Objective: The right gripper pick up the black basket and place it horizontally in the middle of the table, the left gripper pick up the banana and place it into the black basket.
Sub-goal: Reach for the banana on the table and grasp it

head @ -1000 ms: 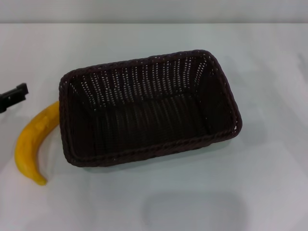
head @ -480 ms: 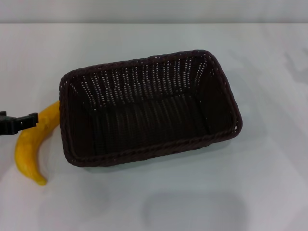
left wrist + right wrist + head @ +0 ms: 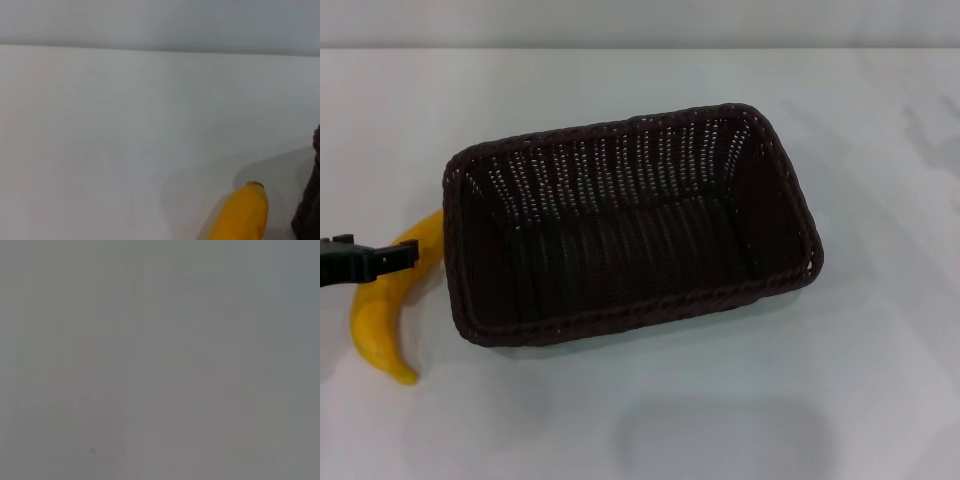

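Note:
The black basket [image 3: 620,318] lies lengthwise across the middle of the table [image 3: 880,380], open side up and empty. The banana [image 3: 378,325] lies on the table just left of the basket, its upper end close to the basket's left wall. My left gripper [image 3: 405,255] reaches in from the left edge and crosses over the banana's upper half. In the left wrist view the banana's end [image 3: 240,215] shows close by, with a sliver of the basket [image 3: 309,210] beside it. My right gripper is out of view; the right wrist view shows only plain grey.
A pale wall runs along the table's far edge [image 3: 640,48]. Bare table surface lies in front of the basket and to its right.
My left gripper has moved down and to the right, from beside the banana's upper end to over it. The basket and banana have not shifted.

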Controlling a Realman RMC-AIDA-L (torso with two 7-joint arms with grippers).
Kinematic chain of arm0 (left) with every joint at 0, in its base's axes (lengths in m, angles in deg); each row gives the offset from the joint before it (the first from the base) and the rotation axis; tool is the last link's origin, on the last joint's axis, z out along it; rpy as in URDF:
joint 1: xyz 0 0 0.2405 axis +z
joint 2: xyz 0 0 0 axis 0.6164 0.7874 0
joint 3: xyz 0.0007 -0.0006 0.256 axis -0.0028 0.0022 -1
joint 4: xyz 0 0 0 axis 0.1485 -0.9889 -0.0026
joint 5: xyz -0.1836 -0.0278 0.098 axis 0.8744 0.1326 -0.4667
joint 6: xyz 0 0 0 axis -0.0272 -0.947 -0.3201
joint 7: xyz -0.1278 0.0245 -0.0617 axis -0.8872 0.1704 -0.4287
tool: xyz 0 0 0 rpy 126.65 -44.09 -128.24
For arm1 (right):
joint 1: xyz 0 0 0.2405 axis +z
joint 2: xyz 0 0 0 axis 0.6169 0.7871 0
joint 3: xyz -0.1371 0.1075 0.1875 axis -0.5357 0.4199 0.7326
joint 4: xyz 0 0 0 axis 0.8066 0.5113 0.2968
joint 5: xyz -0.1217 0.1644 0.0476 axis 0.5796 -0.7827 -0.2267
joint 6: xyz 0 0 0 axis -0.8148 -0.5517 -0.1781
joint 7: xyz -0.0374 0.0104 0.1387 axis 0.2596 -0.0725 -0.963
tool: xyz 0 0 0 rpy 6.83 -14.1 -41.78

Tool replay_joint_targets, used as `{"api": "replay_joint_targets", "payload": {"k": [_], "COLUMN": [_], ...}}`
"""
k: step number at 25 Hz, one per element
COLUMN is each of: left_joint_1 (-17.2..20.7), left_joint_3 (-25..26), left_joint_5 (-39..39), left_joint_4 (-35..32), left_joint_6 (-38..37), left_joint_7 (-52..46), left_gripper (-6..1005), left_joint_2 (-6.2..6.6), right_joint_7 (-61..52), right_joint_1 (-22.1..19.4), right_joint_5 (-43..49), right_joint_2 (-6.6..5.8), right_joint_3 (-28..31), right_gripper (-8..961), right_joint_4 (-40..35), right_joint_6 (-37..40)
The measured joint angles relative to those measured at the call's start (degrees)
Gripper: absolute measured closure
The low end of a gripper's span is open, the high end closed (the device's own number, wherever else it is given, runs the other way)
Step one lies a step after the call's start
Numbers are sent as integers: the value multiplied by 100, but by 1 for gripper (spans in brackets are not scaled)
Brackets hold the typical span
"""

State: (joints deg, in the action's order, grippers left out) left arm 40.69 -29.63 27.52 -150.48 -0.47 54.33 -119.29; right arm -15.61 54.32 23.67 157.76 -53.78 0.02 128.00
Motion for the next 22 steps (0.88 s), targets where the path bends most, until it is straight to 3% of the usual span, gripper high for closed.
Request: {"api": "replay_joint_targets", "payload": {"k": [22], "left_joint_1": [-251], "left_joint_3": [36], "left_joint_5": [23], "left_joint_4": [616], "left_joint_6": [-162], "left_joint_7": [49], "left_gripper": [137], "left_joint_2": [-1], "right_joint_7": [0], "right_joint_1": [-31], "right_joint_5": [6], "right_joint_2": [0], "right_joint_3": [-129], "right_gripper": [396], "right_joint_4": [-202], "right_joint_6": [-105]}}
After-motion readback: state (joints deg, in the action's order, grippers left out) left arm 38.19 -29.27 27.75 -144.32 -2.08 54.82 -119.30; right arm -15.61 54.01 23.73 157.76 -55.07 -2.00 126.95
